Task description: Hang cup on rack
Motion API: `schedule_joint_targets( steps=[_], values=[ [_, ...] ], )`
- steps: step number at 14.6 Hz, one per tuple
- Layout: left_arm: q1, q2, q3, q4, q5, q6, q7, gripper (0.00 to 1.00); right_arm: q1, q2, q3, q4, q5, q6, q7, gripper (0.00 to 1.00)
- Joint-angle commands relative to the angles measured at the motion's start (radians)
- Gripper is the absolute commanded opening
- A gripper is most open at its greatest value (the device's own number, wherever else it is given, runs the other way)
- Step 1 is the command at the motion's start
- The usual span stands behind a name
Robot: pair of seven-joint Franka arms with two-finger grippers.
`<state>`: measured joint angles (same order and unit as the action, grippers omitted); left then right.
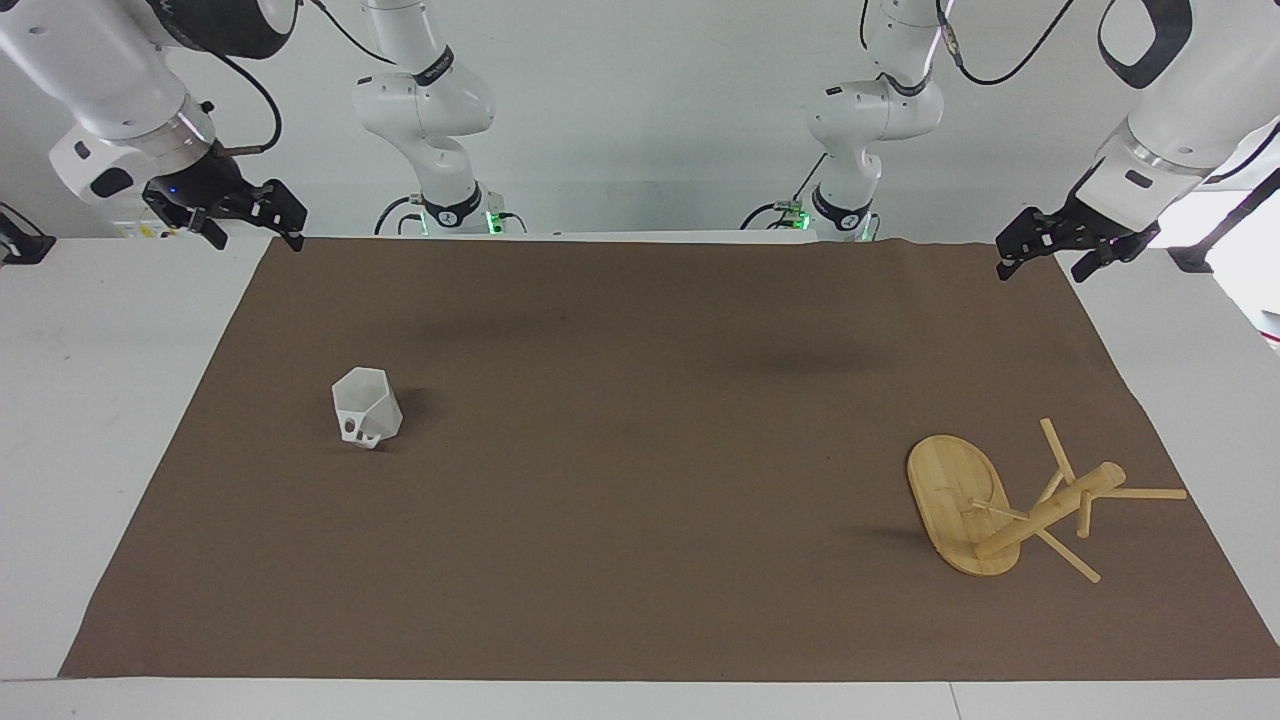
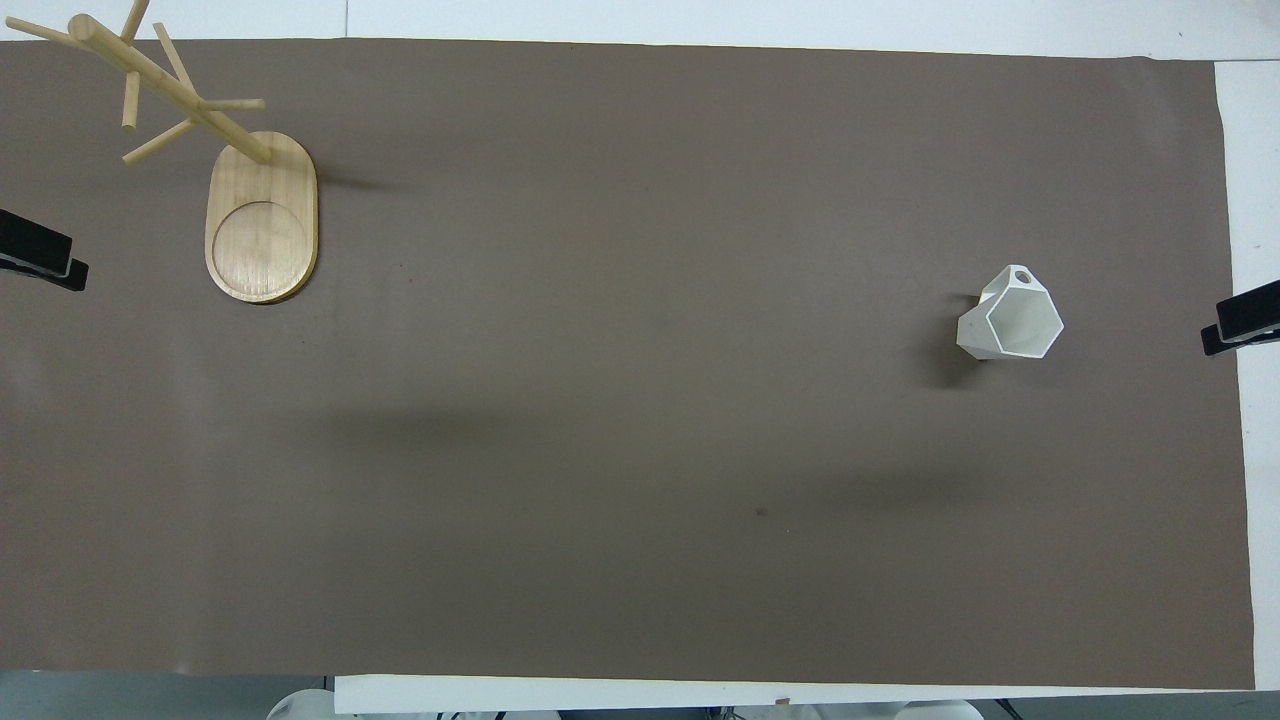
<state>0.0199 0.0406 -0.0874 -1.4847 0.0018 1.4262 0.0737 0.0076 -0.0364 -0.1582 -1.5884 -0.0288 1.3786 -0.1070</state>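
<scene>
Bamboo mug rack stands far from the robots near the brown mat's edge, toward the left arm's end. White faceted cup sits upright, empty, toward the right arm's end, with open mat between. Left gripper and right gripper wait released over the mat's left and right sides.

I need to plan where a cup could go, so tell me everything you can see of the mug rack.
The rack is light bamboo: a flat oval base with a round inlaid ring, a thick round post at one end and several thin pegs angling out. It stands upright on the brown mat at the left arm's end of the table. No peg carries anything and neither gripper touches it.
</scene>
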Motion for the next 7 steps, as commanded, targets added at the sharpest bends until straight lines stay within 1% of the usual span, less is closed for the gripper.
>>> schedule_joint_targets(
  steps=[1, 7],
  values=[
    [0.0, -0.016, 0.0, -0.019, 0.017, -0.001, -0.009, 1.0, 0.005, -0.008, 0.003, -0.013, -0.022, 0.016, 0.015, 1.0],
    [0.0, -0.016, 0.0, -0.019, 0.017, -0.001, -0.009, 1.0, 0.006, -0.013, 0.003, -0.019, -0.022, 0.02, -0.003, 1.0]
  ],
)
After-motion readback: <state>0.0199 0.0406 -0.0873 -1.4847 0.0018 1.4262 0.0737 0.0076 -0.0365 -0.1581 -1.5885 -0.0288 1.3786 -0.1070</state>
